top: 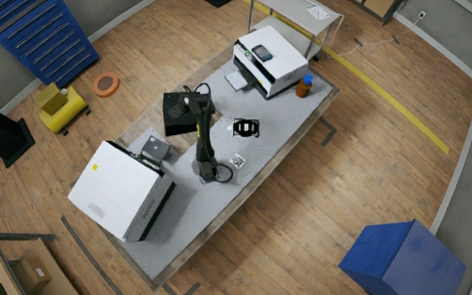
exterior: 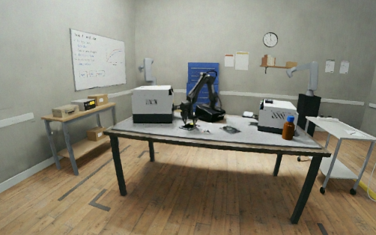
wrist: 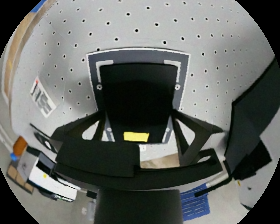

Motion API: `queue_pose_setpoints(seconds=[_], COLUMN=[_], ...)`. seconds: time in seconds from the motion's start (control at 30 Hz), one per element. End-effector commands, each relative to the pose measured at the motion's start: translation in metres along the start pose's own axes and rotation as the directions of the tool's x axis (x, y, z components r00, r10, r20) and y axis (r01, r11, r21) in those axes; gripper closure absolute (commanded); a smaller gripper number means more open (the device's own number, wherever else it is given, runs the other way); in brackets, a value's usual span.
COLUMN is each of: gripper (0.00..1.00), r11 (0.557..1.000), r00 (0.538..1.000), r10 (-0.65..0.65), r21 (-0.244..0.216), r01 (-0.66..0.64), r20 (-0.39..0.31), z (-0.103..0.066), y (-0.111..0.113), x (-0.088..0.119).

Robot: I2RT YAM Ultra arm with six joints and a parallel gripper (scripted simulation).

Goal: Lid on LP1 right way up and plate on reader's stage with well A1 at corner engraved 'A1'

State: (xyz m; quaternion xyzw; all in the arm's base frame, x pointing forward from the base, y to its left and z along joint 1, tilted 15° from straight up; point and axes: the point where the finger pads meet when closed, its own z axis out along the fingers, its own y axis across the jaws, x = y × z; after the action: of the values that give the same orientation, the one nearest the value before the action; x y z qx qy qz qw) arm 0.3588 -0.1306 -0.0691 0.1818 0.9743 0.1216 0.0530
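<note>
The bottle stands just beside the dispenser, narrowing the way past its right end. The arm reaches across mid-bench. Between it and the dispenser lies open bench, broken only by a low black fixture.
</note>
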Motion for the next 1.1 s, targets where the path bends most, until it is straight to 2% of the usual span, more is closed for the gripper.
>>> queue_pose_setpoints(seconds=[0.0,0.2,0.27,0.43,1.07], gripper=[0.0,0.0,0.0,0.0,0.0], r11=[1.0,1.0,1.0,1.0,1.0], r00=[1.0,1.0,1.0,0.999,0.999], r10=[-0.001,-0.001,0.001,-0.005,-0.005], r21=[0.002,0.002,0.004,0.008,0.007], r01=[0.001,0.001,-0.001,0.005,0.005], r20=[0.011,0.011,0.007,0.039,0.039], z=[-0.003,-0.003,-0.01,-0.024,-0.045], y=[0.0,0.0,0.002,-0.002,-0.002], x=[-0.003,-0.003,0.001,-0.011,-0.011])
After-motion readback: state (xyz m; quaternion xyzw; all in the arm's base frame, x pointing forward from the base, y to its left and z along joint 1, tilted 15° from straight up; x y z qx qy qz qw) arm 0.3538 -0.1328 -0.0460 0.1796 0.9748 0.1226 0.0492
